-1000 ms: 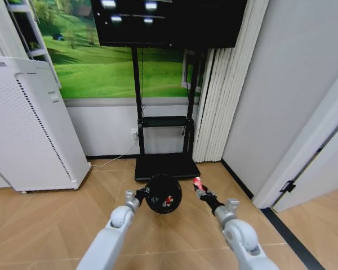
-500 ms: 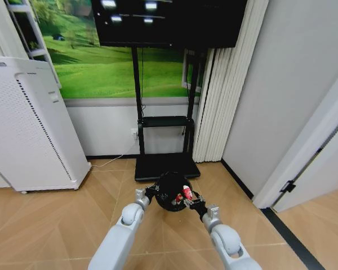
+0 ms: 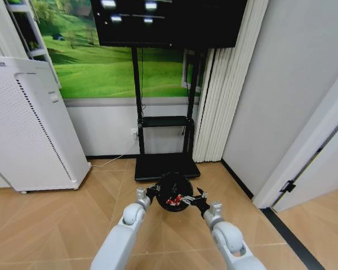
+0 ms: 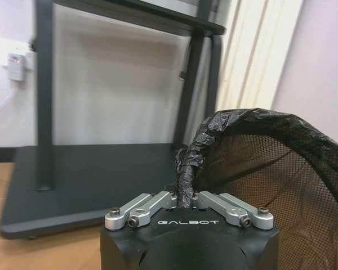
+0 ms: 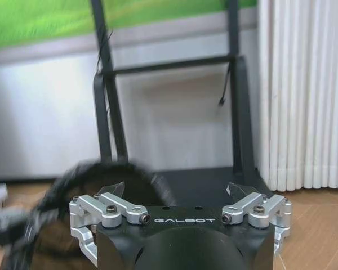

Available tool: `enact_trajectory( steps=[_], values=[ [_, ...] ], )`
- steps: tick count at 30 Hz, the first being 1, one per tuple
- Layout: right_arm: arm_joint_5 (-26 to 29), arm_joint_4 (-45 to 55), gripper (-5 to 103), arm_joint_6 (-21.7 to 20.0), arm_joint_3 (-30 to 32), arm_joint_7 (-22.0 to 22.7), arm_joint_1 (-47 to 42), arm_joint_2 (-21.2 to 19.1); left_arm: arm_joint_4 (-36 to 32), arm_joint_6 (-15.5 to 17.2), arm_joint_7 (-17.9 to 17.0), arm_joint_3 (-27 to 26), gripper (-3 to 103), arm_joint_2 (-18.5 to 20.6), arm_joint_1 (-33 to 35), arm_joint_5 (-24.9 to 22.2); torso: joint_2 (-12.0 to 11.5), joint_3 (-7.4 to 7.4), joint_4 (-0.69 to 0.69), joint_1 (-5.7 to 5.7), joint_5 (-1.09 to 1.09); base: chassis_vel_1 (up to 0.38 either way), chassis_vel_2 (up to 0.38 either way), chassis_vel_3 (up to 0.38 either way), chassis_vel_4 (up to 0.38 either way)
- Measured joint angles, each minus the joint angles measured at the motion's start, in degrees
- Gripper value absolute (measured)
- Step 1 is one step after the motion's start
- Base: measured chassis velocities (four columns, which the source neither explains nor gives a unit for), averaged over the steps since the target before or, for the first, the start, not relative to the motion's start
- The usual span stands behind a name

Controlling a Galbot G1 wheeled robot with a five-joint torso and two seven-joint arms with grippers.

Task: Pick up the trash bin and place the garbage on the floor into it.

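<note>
The right gripper (image 3: 196, 197), closed on a red scrap a moment ago, now stands open over the bin (image 3: 173, 191); the left gripper (image 3: 153, 192) clamps its rim. The scrap (image 3: 172, 199) seems dropped inside.

The black mesh trash bin (image 3: 172, 191), liner-wrapped rim tilted, hangs above the herringbone floor (image 3: 45, 225), red garbage (image 3: 172, 200) inside

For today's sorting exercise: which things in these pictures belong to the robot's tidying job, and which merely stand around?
Part of the job:
trash bin, held at its rim by the left gripper
red garbage inside the bin
right gripper, open beside the bin
floor

Just standing about:
white appliance
TV stand
curtain
</note>
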Motion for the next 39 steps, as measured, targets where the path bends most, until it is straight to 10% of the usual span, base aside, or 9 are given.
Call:
enact_trajectory(
  steps=[16,39],
  values=[
    [4.25,2.75,100,-1.78,4.13,11.66,-6.75,3.15,-12.81,0.93,2.0,-16.74,4,8.7,7.87,-1.27,0.0,0.0,0.0,0.0,-0.01,0.0,0.0,0.0,0.0],
    [-0.97,2.82,100,0.08,3.06,10.06,-8.36,3.61,-12.93,1.0,2.01,-17.07,4,8.75,7.65,-2.24,0.0,0.01,0.01,0.01,0.0,0.179,0.077,-0.169,-0.073]
  ],
)
